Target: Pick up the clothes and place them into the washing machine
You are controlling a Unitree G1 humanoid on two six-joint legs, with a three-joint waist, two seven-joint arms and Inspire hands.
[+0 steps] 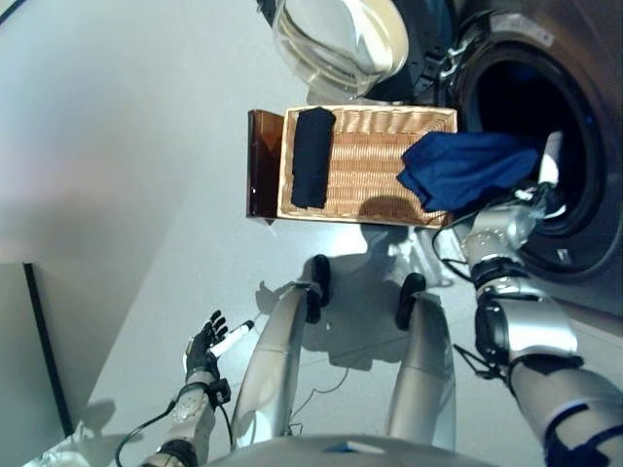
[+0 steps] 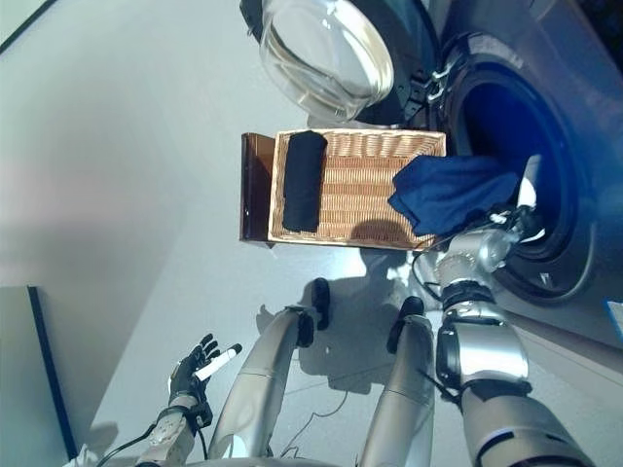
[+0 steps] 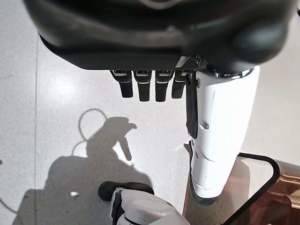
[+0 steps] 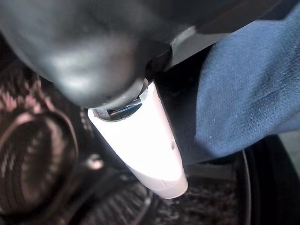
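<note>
Right hand (image 1: 547,180) is up at the mouth of the dark grey front-loading washing machine (image 1: 574,117), w/ a blue cloth garment (image 1: 458,167) bunched against it. The cloth drapes from the drum opening out over the near-machine corner of the shallow rectangular woven wicker basket (image 1: 375,161). Right wrist view shows the white-covered thumb (image 4: 150,140) alongside the blue cloth, drum interior beyond; the fingers are hidden by the fabric, so can't tell how they sit or whether they grip it.

A second item, a dark navy folded cloth (image 1: 311,156), lies in the basket at the end far from the machine, apart from the blue one. Basket sits on a brown low stand (image 1: 263,165) on the pale grey floor (image 1: 117,146). The machine's round glass door (image 1: 336,39) is swung open, above the basket in the head views.

Left hand (image 1: 206,342) hangs low at the robot's left side, well apart from the basket, fingers straight and relaxed, holding nothing.
</note>
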